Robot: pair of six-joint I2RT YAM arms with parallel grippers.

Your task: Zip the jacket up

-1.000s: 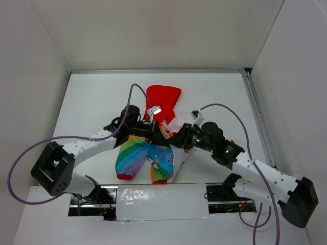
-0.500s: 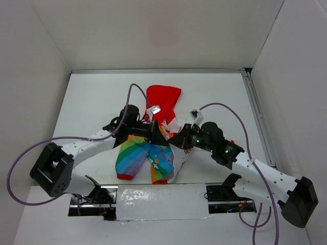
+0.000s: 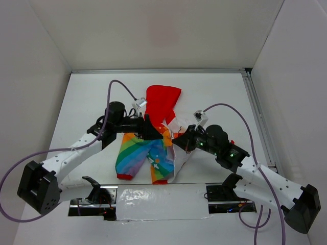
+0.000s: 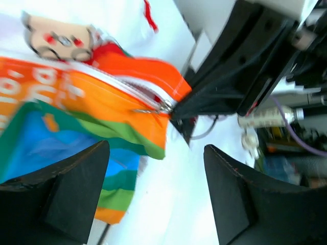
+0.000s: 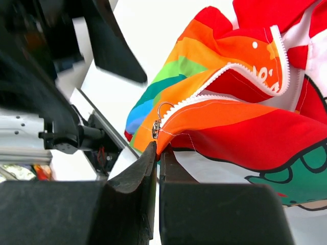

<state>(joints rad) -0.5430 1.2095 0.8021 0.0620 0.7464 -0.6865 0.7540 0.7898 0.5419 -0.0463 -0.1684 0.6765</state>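
The jacket [image 3: 150,148] is seen lying crumpled in the middle of the white surface [image 3: 87,102], between the two arms, with its red hood [image 3: 162,99] pointed away from the bases. The right tool [image 5: 157,153] is clenched on the orange edge of the fabric just under the zip slider [image 5: 156,127]. The left tool [image 4: 153,204] is held released close by, its jaws wide and nothing between them. Above the slider the two rows of teeth [image 5: 204,98] are seen parted, so the zip is judged barely begun.

Several failures can be expected from here. The slider's pull is small and thin; if the left tool is closed slightly off, fabric may be caught instead and the jacket merely dragged. The right tool's hold is taken on a narrow edge only, so it may be pulled free once the slider is drawn toward the hood. The teeth are curved and the cloth is bunched, so loose lining may be drawn into the slider and jammed. The two tools are also set very close together, and a collision could be caused by a careless approach.
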